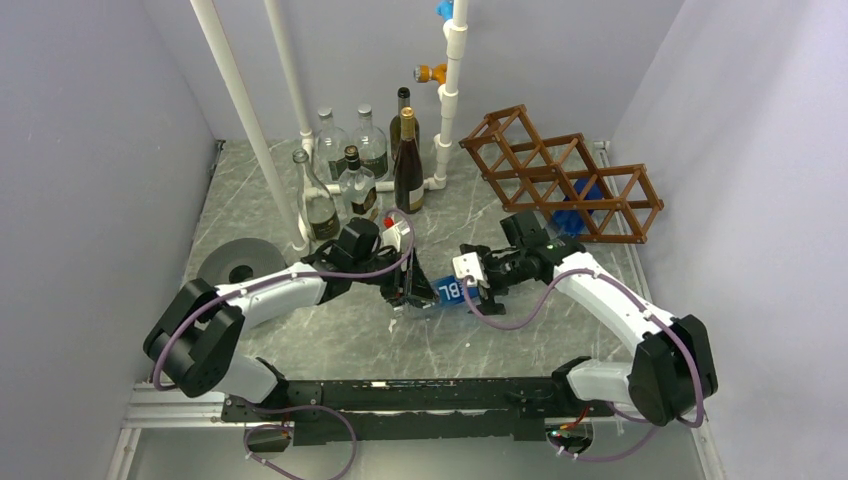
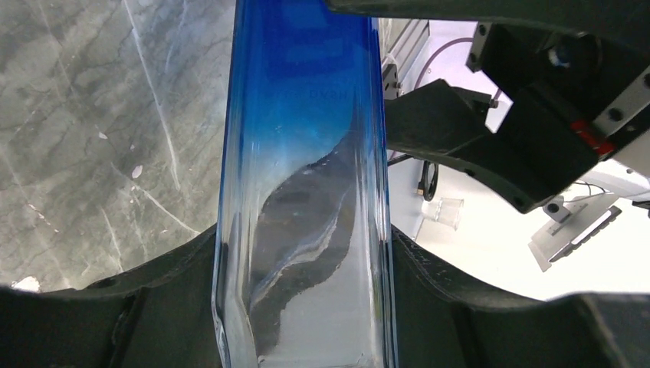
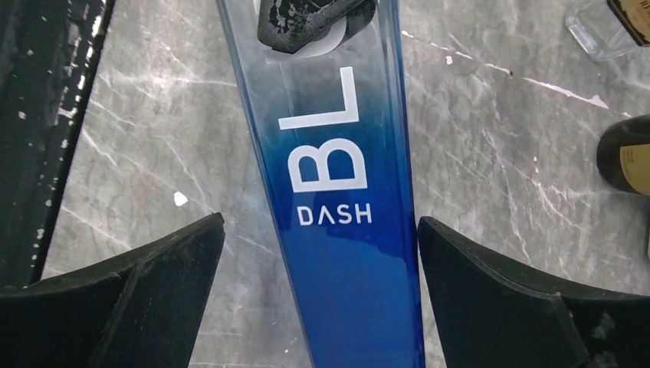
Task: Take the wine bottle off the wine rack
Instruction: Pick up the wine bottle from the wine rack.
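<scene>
Broadly, the grey marbled table [image 1: 300, 330] fills the top view. The wine rack [image 1: 560, 175] sits at two o'clock against the back corner. A blue object [image 1: 575, 218] shows through its lower cells, too screened by slats to identify. White pipes [image 1: 245, 120] rise from eleven to twelve o'clock, with a cluster of glass bottles [image 1: 350, 170] at their feet. A grey disc [image 1: 238, 262] lies at nine o'clock.

The wine bottle [image 1: 447, 292] is off the rack, at the table's centre and well apart from the frame, down toward its seven o'clock. From above both arms cover most of it, so only a blue patch with white letters shows. Its neck and cap are cut off in every view, and it is held up off the table.

The left gripper [image 2: 303, 234] is clamped on the bottle's clear end, both fingers pressed to its sides. The right gripper [image 3: 320, 222] straddles the blue lettered part, jaws wide, with a gap on the left side only.
</scene>
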Available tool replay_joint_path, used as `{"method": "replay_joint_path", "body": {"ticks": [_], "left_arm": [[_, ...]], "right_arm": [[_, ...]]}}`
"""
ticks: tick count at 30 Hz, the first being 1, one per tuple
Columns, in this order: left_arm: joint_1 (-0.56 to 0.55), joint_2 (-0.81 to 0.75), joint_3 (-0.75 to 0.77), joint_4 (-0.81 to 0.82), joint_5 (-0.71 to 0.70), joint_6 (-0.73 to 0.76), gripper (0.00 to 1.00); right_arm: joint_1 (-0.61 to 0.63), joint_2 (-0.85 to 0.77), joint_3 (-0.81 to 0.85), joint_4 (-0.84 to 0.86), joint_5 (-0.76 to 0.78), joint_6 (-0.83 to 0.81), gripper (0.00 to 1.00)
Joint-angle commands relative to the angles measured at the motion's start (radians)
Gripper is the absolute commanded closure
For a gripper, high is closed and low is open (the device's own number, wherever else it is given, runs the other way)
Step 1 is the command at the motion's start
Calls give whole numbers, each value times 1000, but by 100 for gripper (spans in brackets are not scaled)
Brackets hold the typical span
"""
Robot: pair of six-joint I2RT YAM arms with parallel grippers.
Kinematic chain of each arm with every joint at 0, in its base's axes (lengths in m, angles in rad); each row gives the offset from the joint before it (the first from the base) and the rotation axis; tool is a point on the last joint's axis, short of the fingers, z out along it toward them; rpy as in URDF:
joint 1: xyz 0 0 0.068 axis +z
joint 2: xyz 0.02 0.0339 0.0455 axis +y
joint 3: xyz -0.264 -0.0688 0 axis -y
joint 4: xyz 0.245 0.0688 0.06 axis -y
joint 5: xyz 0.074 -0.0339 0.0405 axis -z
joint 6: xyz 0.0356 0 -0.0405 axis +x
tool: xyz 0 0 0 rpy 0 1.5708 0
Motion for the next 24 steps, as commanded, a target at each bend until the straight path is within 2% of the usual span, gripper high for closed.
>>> {"method": "replay_joint_path", "body": {"ticks": [1, 7, 11, 20, 24], "left_arm": [[0, -10, 102, 224, 136, -36, 100], [0, 21, 105, 258, 165, -69, 100], [-1, 36, 103, 288, 184, -89, 100], [-3, 82, 106, 347, 221, -140, 100], [-5, 87, 107, 345, 224, -140, 98]], "right_arm": [[36, 12, -29, 98, 64, 36, 0], [72, 27, -79, 174, 67, 61, 0], [87, 24, -122, 231, 82, 77, 6], [109, 34, -156, 297, 98, 81, 22], [111, 34, -148, 279, 94, 60, 40]]}}
